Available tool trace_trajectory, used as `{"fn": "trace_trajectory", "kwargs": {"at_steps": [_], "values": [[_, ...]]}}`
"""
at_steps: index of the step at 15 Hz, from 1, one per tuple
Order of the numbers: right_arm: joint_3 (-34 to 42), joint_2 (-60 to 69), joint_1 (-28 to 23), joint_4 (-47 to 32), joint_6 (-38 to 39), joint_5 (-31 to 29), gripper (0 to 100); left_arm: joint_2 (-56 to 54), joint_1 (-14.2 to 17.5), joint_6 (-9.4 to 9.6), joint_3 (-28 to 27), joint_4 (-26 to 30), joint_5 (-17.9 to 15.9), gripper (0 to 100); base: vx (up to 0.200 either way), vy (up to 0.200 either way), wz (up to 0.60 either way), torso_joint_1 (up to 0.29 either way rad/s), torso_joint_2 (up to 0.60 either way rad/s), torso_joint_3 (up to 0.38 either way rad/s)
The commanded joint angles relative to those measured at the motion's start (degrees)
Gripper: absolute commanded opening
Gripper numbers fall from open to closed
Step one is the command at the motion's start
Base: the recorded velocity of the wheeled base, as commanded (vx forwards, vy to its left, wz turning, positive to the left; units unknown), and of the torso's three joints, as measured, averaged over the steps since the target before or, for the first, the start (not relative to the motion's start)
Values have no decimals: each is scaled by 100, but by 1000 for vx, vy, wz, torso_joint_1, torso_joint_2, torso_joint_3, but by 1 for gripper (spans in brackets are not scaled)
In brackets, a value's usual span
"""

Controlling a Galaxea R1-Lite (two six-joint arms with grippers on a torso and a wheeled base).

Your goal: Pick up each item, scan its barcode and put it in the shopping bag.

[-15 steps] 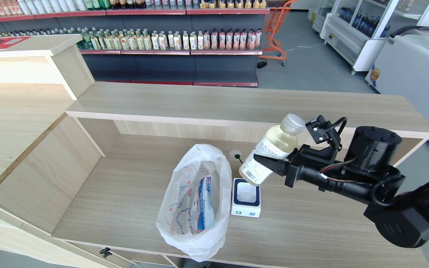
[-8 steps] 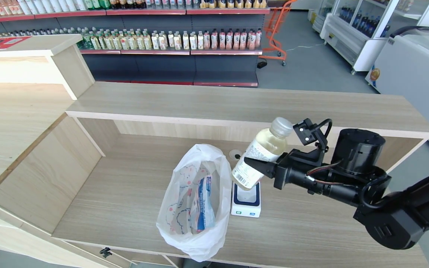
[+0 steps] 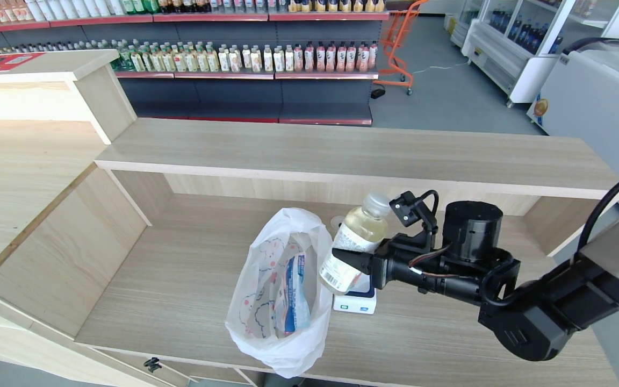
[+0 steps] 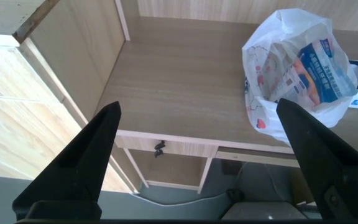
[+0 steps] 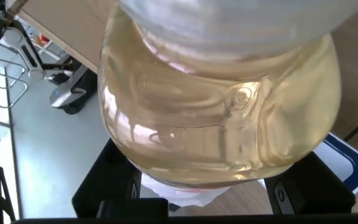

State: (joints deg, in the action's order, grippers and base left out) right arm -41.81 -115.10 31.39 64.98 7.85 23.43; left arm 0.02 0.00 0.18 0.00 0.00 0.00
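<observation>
Behind the pale wood counter (image 3: 180,279), drink shelves (image 3: 234,59) line the shop. We see the right gripper (image 3: 348,253) pinching a tilted clear bottle (image 3: 357,236) of yellowish drink, with a white label and grey cap. Its base hangs below the grip, apparently over the shopping bag (image 3: 282,352) rim, beside the scanner (image 3: 355,305).

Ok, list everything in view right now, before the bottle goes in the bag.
bottle: one, pale yellow with grey cap, tilted over the scanner, beside the bag
shopping bag: one, white, open on the counter
packet: one, blue-white, inside the bag
scanner: one, white, right of the bag
counter: one, light wood
shelf bottles: many, mixed colours, rows behind
freezer: one, white, far right
right gripper: black, shut on the bottle
left gripper: black, open, clear of the bag
</observation>
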Motion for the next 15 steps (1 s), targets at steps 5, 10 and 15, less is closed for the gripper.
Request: {"fn": "trace_trajectory", "kwargs": {"at_steps": [5,10,15], "values": [[-1162,-1401,43,24,-539,39,0,6,0,-1,0,0,0,100,0,0,0,0,0,0],[-2279,-2148,280,165,-557,30,0,6,0,-1,0,0,0,100,0,0,0,0,0,0],[-2867,-2789,315,138,-1084,21,0,6,0,-1,0,0,0,100,0,0,0,0,0,0]]}}
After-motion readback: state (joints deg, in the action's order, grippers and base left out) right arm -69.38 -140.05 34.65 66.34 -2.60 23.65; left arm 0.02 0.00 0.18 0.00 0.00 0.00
